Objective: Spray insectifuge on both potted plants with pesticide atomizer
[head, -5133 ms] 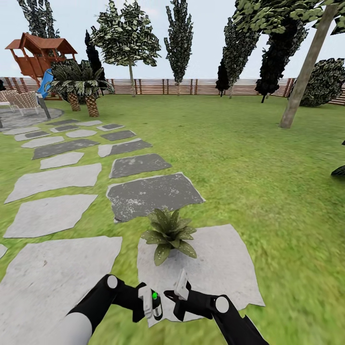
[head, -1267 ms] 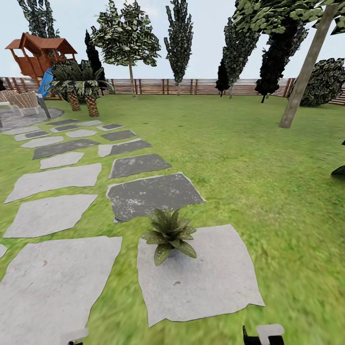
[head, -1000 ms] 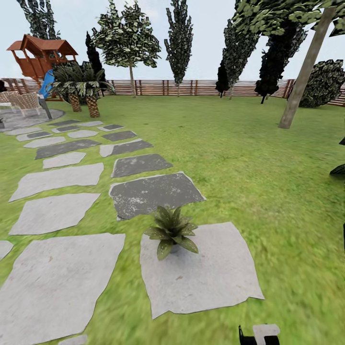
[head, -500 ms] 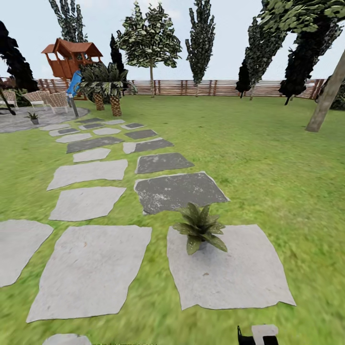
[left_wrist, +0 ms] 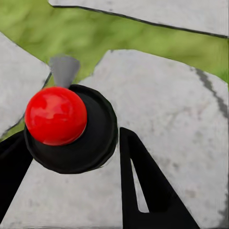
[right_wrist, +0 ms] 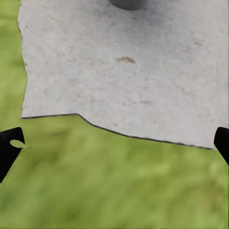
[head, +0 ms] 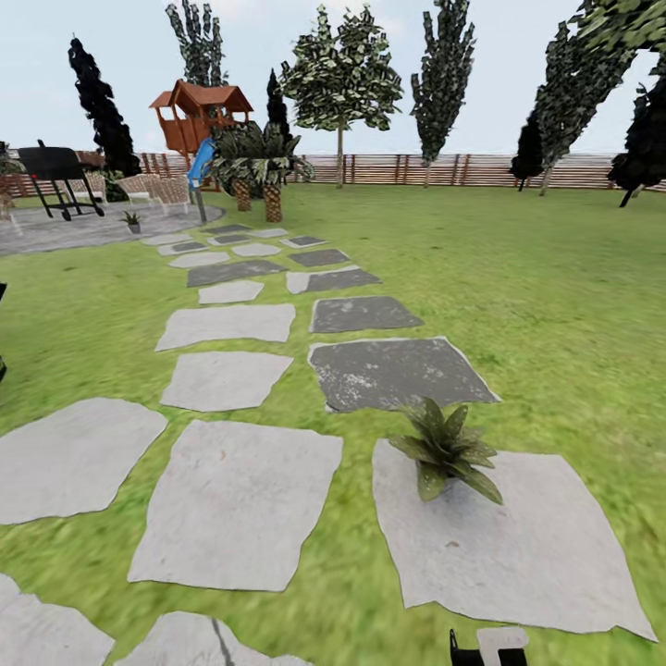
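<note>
The pesticide atomizer (left_wrist: pixel 71 129) sits clamped in the left gripper (left_wrist: pixel 71 157), its black body and red cap over the stepping stones (left_wrist: pixel 167 109). One potted plant (head: pixel 447 450) stands at the far left corner of a pale slab (head: pixel 518 546); another (head: pixel 133 221) is way off on the patio (head: pixel 55 231). The right gripper (right_wrist: pixel 114 145) hangs spread wide, holding nothing, above the grass (right_wrist: pixel 114 191).

Grey stepping stones (head: pixel 227 324) run across the green lawn (head: pixel 536 277) toward a round paved patio (head: pixel 83 227) with a black grill (head: pixel 57 171). Behind stand a brown playhouse (head: pixel 199 111), palms (head: pixel 259 166), tall trees (head: pixel 344 79) and a slatted wooden fence (head: pixel 435 169) under pale sky.
</note>
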